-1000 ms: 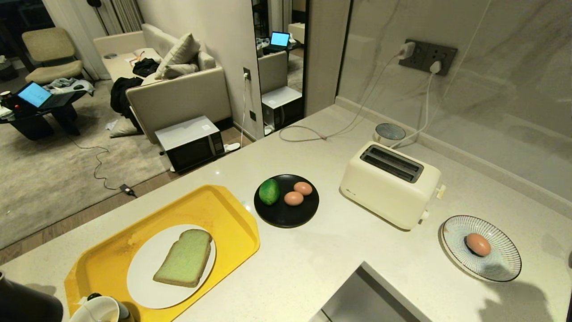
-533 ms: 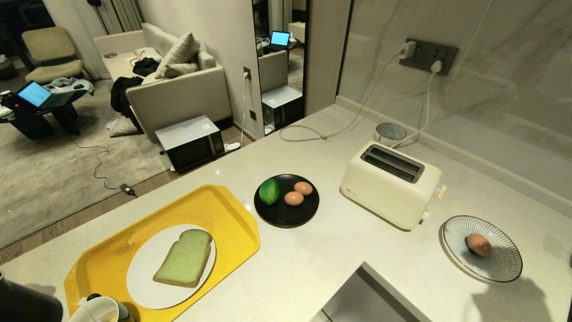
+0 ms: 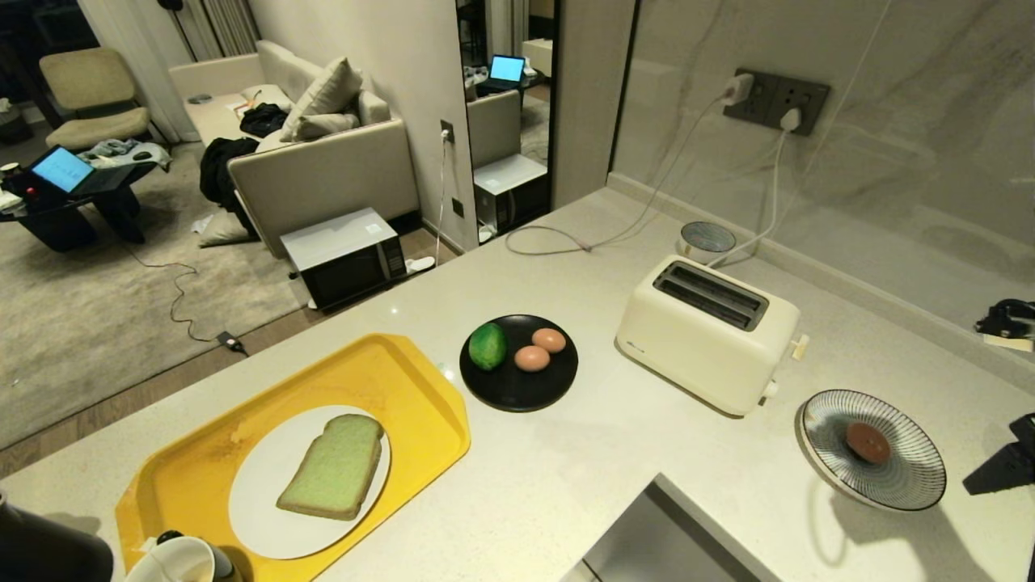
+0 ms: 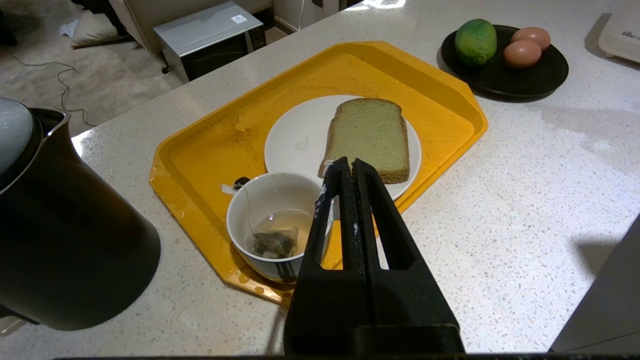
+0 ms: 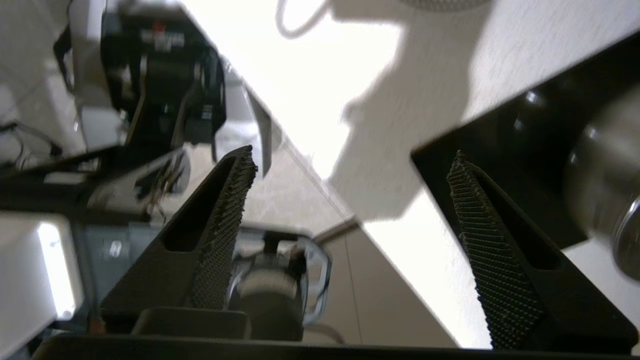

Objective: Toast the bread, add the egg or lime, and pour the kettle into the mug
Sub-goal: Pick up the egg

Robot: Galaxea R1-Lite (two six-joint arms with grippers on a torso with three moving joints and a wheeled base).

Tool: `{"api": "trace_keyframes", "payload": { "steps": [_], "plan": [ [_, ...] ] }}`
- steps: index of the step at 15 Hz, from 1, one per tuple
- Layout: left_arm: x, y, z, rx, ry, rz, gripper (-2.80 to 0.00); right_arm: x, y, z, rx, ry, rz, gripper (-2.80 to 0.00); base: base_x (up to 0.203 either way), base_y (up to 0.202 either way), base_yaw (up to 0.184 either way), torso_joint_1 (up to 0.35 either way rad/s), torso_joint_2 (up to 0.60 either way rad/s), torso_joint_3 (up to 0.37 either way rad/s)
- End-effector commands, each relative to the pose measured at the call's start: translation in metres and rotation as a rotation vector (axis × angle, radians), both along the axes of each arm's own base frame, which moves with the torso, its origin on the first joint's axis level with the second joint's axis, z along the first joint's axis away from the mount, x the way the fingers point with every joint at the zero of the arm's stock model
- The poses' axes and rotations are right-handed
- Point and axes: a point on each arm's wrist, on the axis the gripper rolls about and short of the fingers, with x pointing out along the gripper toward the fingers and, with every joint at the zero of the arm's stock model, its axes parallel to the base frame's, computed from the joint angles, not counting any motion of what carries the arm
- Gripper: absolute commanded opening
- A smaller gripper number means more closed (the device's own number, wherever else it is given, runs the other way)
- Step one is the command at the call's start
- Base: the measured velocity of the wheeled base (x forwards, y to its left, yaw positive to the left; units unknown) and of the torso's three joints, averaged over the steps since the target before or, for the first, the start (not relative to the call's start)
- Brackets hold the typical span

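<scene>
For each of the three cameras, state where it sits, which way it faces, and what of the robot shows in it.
Head view: high, looking down over the counter; the right gripper enters at the right edge.
Left wrist view: behind the shut left gripper, looking down at the mug, bread, kettle.
Right wrist view: behind the open right gripper, facing down at counter and floor.
Head and left wrist share the bread and lime.

A pale speckled stone table runs up to a glossy marbled wall. On that wall sits a dark socket strip with two white plugs in it. Beyond the table's far edge lies a living room with a beige carpet. A beige sofa with cushions stands there. Beside the sofa, on the floor, sits a microwave. Past the sofa, an open laptop glows on a low dark stand, and a tan armchair stands farther back.
</scene>
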Motion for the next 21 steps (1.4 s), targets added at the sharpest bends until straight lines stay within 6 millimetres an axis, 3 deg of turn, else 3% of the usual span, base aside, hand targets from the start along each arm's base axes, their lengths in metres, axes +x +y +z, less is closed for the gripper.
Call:
{"api": "trace_keyframes", "payload": {
  "steps": [1, 8, 16, 21],
  "plan": [
    [0.0, 0.0, 0.0, 0.001, -0.001, 0.0, -2.8, 0.027, -0.005, -0.021, 0.004, 0.034, -0.005, 0.0, 0.0, 0.0, 0.0, 0.0, 0.0, 0.0],
    [0.0, 0.0, 0.0, 0.001, -0.001, 0.0, -2.8, 0.093, -0.028, -0.071, -0.057, 0.061, -0.071, 0.0, 0.0, 0.0, 0.0, 0.0, 0.0, 0.0],
    [0.0, 0.0, 0.0, 0.001, -0.001, 0.001, -2.8, 0.136, -0.049, -0.111, -0.042, 0.14, -0.151, 0.0, 0.0, 0.0, 0.0, 0.0, 0.0, 0.0],
    [0.0, 0.0, 0.0, 0.001, -0.001, 0.001, -2.8, 0.155, -0.063, -0.123, -0.019, 0.136, -0.174, 0.0, 0.0, 0.0, 0.0, 0.0, 0.0, 0.0]
  ]
}}
